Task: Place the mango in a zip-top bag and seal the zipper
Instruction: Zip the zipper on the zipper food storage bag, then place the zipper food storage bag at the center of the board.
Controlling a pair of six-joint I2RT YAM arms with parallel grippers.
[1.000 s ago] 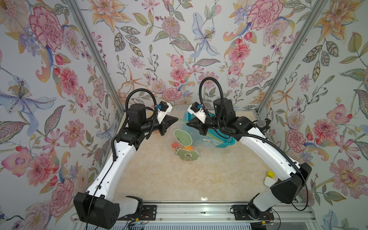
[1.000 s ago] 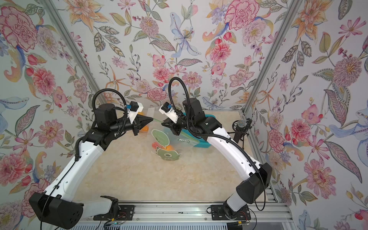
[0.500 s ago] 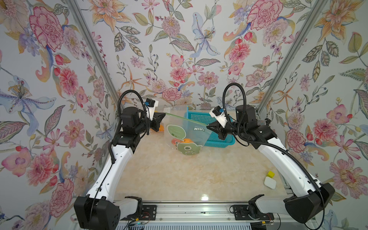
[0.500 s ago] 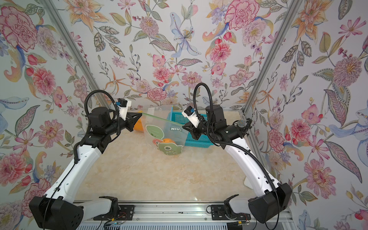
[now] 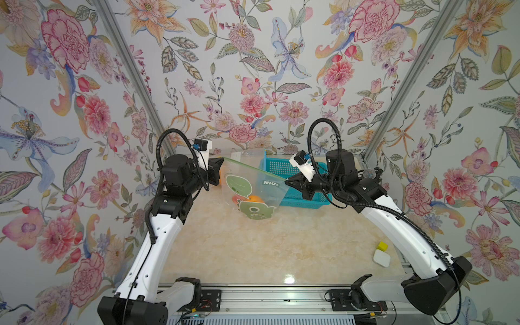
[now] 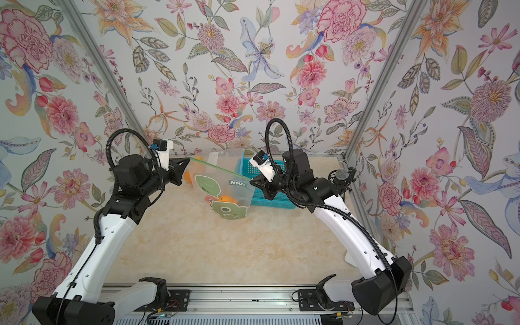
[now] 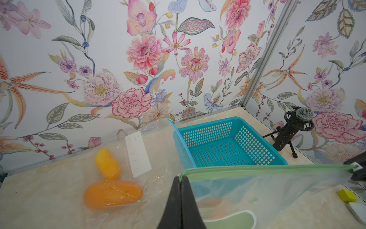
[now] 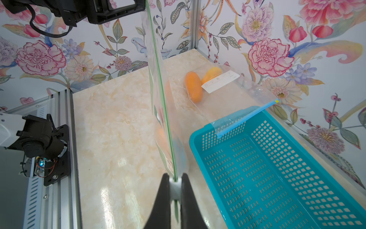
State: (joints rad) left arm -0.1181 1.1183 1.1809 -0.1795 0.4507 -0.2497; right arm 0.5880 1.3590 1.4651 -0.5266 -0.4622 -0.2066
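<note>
At frame centre, the left end effector (image 5: 221, 164) and right end effector (image 5: 287, 181) each gripped an end of the bag (image 5: 253, 183), mango (image 5: 254, 198) inside

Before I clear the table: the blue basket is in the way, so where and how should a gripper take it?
On the basket, pinch the rim of the long wall nearest the robot, from above: it stands upright, open-topped and empty, so one finger fits inside. Skip the far corner, where the blue strip of the spare bag seems to lie over the rim.
</note>
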